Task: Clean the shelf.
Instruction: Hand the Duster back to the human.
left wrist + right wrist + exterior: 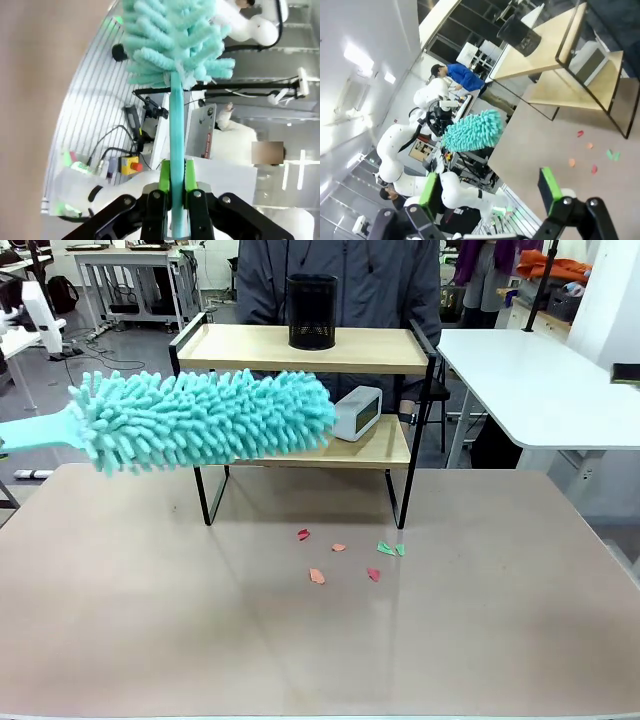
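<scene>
The handle of the duster (pixel 205 420) is running off the left edge, where the left gripper (pixel 174 176) is clamping it between green pads. Its shaggy teal head is hiding much of the lower wooden board of the shelf (pixel 250 348), which is standing mid-table, far side. A rounded white device (pixel 357 412) is peeking out beside it. The right gripper (pixel 488 186) is gaping wide, empty.

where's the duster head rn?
Front view, left of centre: the duster is raised above the table, on the robot's side of the shelf, hiding its lower board's left part.
</scene>
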You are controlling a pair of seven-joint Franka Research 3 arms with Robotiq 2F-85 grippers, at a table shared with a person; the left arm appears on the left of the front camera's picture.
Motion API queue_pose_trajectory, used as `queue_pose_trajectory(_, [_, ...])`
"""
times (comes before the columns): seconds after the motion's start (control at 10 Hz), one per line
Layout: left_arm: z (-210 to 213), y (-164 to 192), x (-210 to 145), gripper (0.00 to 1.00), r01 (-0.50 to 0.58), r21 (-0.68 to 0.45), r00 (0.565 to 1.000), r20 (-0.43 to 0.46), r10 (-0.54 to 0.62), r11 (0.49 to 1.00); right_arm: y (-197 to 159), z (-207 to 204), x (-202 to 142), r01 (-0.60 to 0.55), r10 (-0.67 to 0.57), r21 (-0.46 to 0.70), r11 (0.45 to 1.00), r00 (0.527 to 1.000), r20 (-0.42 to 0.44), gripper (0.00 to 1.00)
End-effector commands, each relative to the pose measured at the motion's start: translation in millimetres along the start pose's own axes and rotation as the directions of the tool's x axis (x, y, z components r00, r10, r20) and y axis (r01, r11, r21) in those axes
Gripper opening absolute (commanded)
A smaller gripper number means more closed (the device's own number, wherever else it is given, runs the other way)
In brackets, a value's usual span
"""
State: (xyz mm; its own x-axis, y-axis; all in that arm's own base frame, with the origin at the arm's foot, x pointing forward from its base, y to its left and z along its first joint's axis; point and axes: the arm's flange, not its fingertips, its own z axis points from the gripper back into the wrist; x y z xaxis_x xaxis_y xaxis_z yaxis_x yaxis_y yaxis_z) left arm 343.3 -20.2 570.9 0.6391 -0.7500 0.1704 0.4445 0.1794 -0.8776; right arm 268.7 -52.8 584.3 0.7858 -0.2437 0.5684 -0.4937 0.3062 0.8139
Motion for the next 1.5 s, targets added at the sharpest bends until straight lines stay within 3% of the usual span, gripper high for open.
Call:
queue_pose_trajectory(0.0, [25,-15,-53,0.12,-0.023,-0.008,0.981,0.195,0.025,1.0,-7,13,3,0.02,-0.019,-0.015,1.0,0.999,0.042,1.0])
queue_pose_trajectory(0.1, [25,-15,-53,0.12,-0.023,-0.008,0.981,0.195,0.025,1.0,-7,13,3,0.02,-0.019,-0.015,1.0,0.999,0.042,1.0])
queue_pose_trajectory(0.2, [12,-1,-17,0.12,-0.009,0.005,0.998,0.055,0.009,1.0,-4,7,1,0.009,-0.008,-0.004,1.0,1.0,0.022,1.0])
queue_pose_trajectory(0.3, [-3,-12,-2,0.12,0.085,-0.047,0.989,-0.113,-0.09,0.995,-1,-10,7,-0.029,0.029,-0.012,1.0,0.999,0.013,1.0])
queue_pose_trajectory(0.4, [-17,-27,5,0.12,0.156,-0.119,0.95,-0.253,-0.182,0.981,5,-27,12,-0.054,0.054,-0.011,0.999,0.998,0.011,1.0])
queue_pose_trajectory(0.6, [-44,-49,16,0.12,0.2,-0.133,0.868,-0.436,-0.239,0.971,15,-74,8,-0.123,0.122,-0.009,0.992,0.99,-0.063,1.0])
queue_pose_trajectory(0.7, [-53,-53,23,0.12,0.203,-0.089,0.849,-0.48,-0.22,0.975,20,-94,1,-0.139,0.138,-0.001,0.99,0.986,-0.097,1.0])
queue_pose_trajectory(0.9, [-58,-58,39,0.12,0.225,-0.099,0.817,-0.523,-0.243,0.969,36,-140,-24,-0.136,0.156,0.094,0.986,0.95,-0.271,1.0])
queue_pose_trajectory(1.1, [-57,-62,52,0.12,0.25,-0.088,0.82,-0.51,-0.259,0.964,41,-186,-52,-0.116,0.16,0.122,0.986,0.876,-0.455,1.0])
queue_pose_trajectory(1.4, [-61,-61,77,0.12,0.248,-0.087,0.819,-0.513,-0.257,0.965,56,-234,-92,-0.114,0.183,0.15,0.982,0.77,-0.612,1.0])
